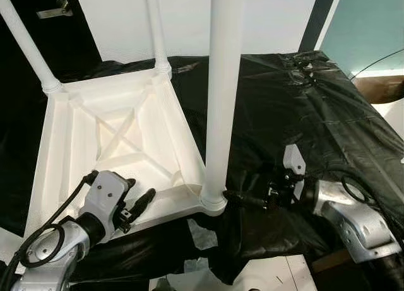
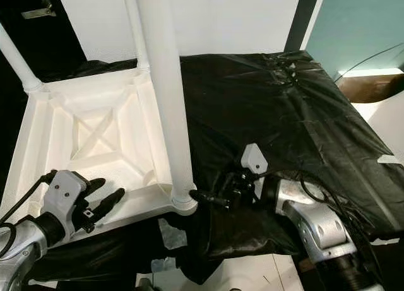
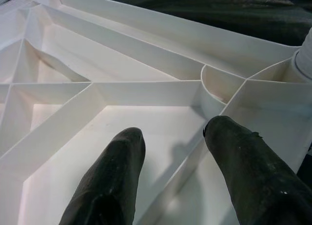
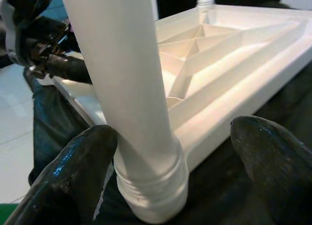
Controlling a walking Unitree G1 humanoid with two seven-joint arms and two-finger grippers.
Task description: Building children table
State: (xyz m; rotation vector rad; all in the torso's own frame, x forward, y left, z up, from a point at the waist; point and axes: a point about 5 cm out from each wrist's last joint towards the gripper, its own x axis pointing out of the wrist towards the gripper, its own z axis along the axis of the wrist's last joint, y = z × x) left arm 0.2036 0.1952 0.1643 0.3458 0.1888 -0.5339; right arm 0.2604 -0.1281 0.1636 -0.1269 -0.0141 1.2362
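Left eye view shows you a white plastic tabletop (image 1: 120, 158) lying upside down on a surface covered with black plastic sheeting (image 1: 303, 120). Its underside faces up, with raised ribs that cross in an X at the middle. Four white legs stand upright from its corners. The near leg (image 1: 222, 95) rises from the corner closest to your right arm, seated in a ringed collar at its base. A far leg (image 1: 158, 32) stands at the back corner on the same side, and another far leg (image 1: 25, 45) leans outward at the back corner on your left. The near corner on your left has a leg in it, mostly out of view.

Your left gripper (image 1: 144, 199) sits over the near edge of the tabletop. Its two black fingers (image 3: 117, 171) are spread apart and hold nothing; in the left wrist view one rib of the underside runs between them.

Your right gripper (image 4: 170, 147) is at the base of the near leg, low on the sheeting. Its fingers are apart, one on each side of the leg just above the collar. One finger lies against the leg; the other stands clear of it.

White floor tiles (image 1: 252, 275) show below the sheeting's near edge.
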